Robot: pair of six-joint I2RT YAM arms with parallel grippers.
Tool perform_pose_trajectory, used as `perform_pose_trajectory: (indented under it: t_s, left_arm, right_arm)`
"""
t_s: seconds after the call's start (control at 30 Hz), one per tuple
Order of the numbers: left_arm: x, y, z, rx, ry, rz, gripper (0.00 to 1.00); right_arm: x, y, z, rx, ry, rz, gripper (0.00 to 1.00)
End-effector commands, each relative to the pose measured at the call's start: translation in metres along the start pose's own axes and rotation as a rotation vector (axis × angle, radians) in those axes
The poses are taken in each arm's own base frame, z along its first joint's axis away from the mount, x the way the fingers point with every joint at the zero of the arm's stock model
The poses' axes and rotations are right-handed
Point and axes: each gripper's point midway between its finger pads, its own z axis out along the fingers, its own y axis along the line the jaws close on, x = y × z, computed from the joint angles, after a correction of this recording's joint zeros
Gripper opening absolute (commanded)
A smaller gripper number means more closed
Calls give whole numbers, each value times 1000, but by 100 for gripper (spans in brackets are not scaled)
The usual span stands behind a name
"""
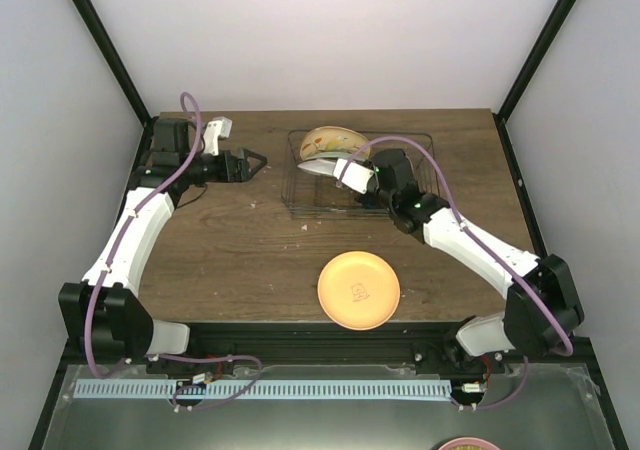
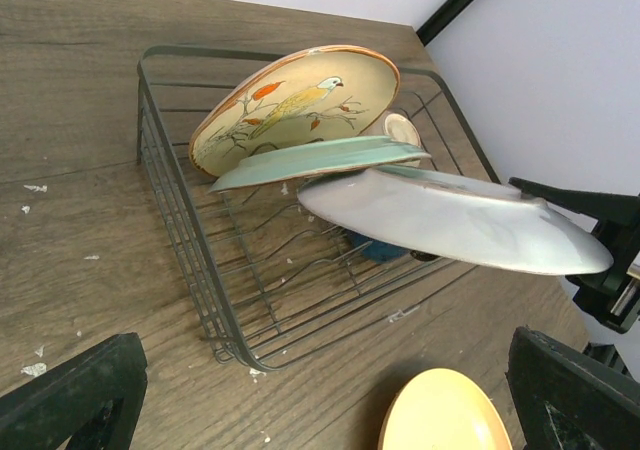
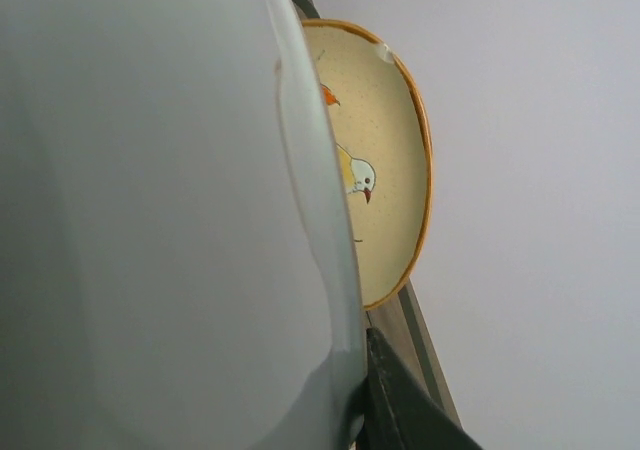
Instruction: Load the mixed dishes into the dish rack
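Table [image 1: 250, 250] of dark brown wood grain carries everything, with the 2 arms bolted at its near edge. Toward its far side, right of centre, sits the rectangular dish rack of thin dark wire [image 2: 175, 205], low-sided with dividers inside. In the rack's far part the cream-yellow dinner plate with a bird print [image 2: 300, 105] leans tilted on its edge, its face toward the left wrist camera. A mint green dinner plate [image 2: 300, 160] leans just in front of it, lower and flatter. A 3rd plate, pale grey-white on its underside with a greenish rim [image 2: 450, 220], hangs steeply tilted over the rack's left half, above the wires. The right fingers [image 1: 335, 170] are clamped on this plate's rim. Near the table's front edge, well apart from the rack, a round tan-orange plate [image 1: 358, 290] lies flat. Behind the leaning plates a small cream bowl [image 2: 403, 128] shows in part, and under the held plate a dark blue object [image 2: 378, 250] rests on the rack floor, too hidden to tell more. The left fingers [image 1: 256, 164] hover spread wide apart, holding nothing, over the table left of the rack
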Motion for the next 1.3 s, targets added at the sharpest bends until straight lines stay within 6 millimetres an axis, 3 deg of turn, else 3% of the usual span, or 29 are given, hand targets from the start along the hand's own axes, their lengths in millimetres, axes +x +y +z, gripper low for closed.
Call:
perform_pose_trajectory:
  t_s: [0.0,0.4,0.8,1.03,1.13,1.27]
  left_arm:
    - [-2,-2,-1,14,-3,13,100]
    - [1,-2,-2,14,-4,3,100]
    - [2,-3,-6,2,-15,1,100]
    - [3,-1,-3,4,-12,-8,100]
    - [5,0,-2,7,-3,-11,100]
    - [14,4,2,4,27,-19,100]
  right_arm:
    - [-36,-62,-30,186,-126,46,1]
    - [-36,-26,-34,11,-152,-8,1]
    - [-17,4,-2,-24,-104,-88,1]
    - [-16,22,16,-71,-125,-75,1]
    - [-14,26,22,-82,-114,-71,3]
    - [-10,26,26,-75,-99,-64,17]
